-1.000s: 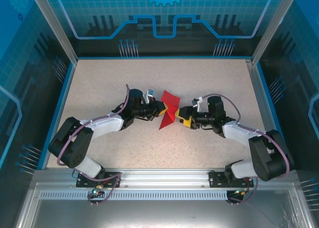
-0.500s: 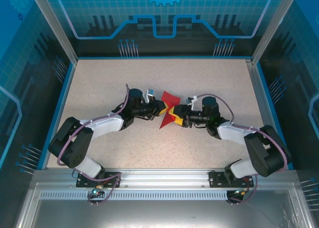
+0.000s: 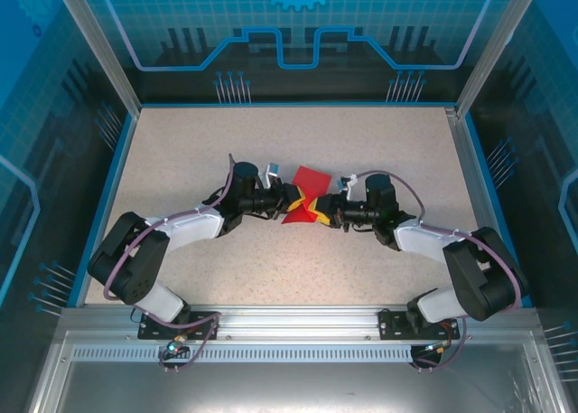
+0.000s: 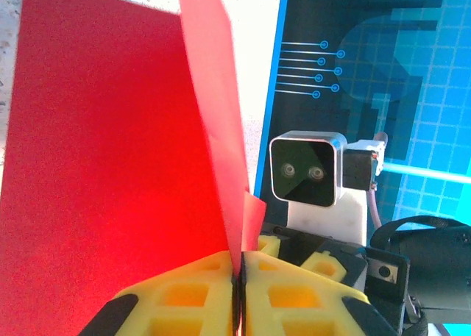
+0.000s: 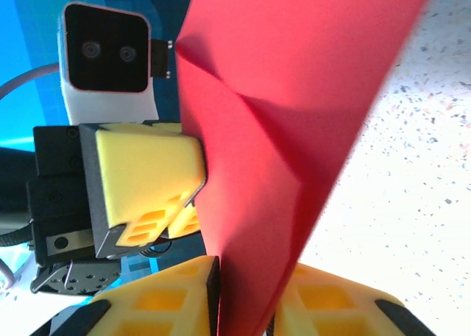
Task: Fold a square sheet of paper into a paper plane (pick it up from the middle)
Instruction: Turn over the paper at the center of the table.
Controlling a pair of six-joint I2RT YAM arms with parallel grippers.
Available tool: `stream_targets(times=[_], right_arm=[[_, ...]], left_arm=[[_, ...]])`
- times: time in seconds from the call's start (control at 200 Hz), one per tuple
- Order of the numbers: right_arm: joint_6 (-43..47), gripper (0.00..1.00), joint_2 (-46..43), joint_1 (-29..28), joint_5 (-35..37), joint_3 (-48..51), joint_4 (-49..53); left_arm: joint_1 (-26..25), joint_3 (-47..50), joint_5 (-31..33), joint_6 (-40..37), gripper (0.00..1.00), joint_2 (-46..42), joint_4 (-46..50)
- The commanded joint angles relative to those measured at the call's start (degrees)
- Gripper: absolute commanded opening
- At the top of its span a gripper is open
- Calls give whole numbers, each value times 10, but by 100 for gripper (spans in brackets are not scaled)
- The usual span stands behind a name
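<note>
Left gripper (image 3: 291,199): clenched on the red sheet of paper (image 3: 312,177). In the left wrist view its two yellow fingers (image 4: 176,295) meet at the bottom edge of the frame, with a paper edge pinched in the seam between them.
Right gripper (image 3: 322,212): closing on the same sheet. In the right wrist view the paper runs down between its yellow fingers (image 5: 331,306) at bottom centre.
Gripper positions: tip to tip at the centre of the overhead frame, the left one reaching in from the left and the right one from the right.
Red sheet of paper: between both grippers at the centre of the overhead frame. It is creased, with one flap spreading above the fingers and another pointing to the lower left.
Contact with surface: cannot tell whether the sheet touches the table (image 3: 181,151).
Creases: in the right wrist view, folds meet at a point at upper centre-left.
Table: speckled beige, bare around the arms.
Surroundings: blue patterned walls (image 3: 298,33) along the top of the overhead frame.
</note>
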State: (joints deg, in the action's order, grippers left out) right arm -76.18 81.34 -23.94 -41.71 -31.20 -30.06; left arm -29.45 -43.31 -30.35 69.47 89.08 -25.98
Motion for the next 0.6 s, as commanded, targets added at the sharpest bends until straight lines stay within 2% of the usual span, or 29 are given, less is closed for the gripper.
stream_targets(times=[0.0,0.11,0.2,0.295,0.355,0.42,0.475,0.595], right_arm=[[41,20,-22,12,1,-23,60],[66,14,-32,20,0,-32,100],[97,10,-42,28,0,-43,142],[164,7,-53,34,13,-76,258],[243,6,-59,35,39,-116,355],[352,6,-55,30,105,-180,516],[429,5,-44,16,203,-241,632],[514,4,-7,-30,403,-319,774]], left_arm=[[4,6,-20,-14,14,-10,-3],[5,1,-21,-16,21,-9,1],[9,-5,-21,-22,34,-13,13],[18,-10,-20,-35,48,-25,37],[29,-12,-18,-50,54,-41,62],[42,-16,-15,-68,59,-60,93],[55,-21,-13,-90,63,-80,130],[80,-44,-6,-148,69,-118,222]])
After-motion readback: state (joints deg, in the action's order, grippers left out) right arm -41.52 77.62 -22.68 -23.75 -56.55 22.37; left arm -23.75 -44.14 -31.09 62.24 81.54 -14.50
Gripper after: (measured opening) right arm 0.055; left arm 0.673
